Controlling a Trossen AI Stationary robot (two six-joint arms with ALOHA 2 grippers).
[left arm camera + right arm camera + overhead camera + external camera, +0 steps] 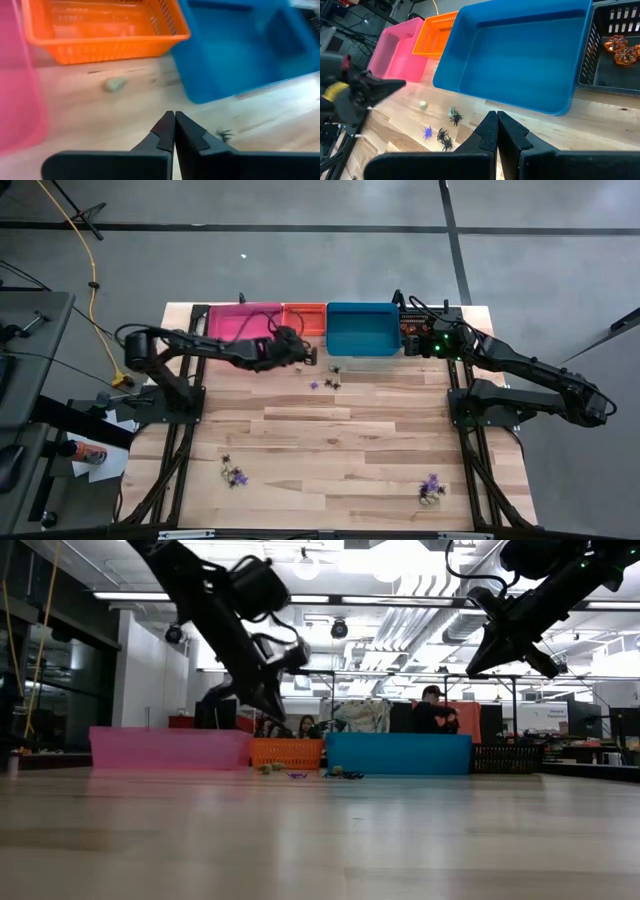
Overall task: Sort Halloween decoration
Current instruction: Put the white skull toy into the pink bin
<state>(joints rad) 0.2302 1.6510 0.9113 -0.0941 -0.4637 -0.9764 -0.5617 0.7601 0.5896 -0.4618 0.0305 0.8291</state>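
The left gripper [310,356] is clenched on nothing, its two dark tapered fingers pressed tip to tip in the left wrist view. It hangs above the wooden counter [340,440] just in front of the orange basket [304,317]. Only that wrist view shows the basket's slotted plastic walls close up, and a small pale whitish trinket [115,84] lying on the planks between gripper and basket, with a tiny black spider [225,134] beside the fingers. The left arm reaches across from its base with the elbow bent; in the low view it slants steeply down.

The right gripper [408,343] is likewise clenched and empty, raised high over the near corner of the smooth blue bin [520,55]. Its wrist view alone looks into the black slotted bin [615,70], where orange pumpkin-shaped pieces [620,49] lie, and shows black spiders [445,137] and a purple spider [427,132] scattered on the counter ahead of it, in front of the blue bin's left corner.

The high view adds two more clusters well away from both grippers, near the counter's front edge: purple and black trinkets [235,473] on the left side and a purple-and-black clump [431,488] on the right.
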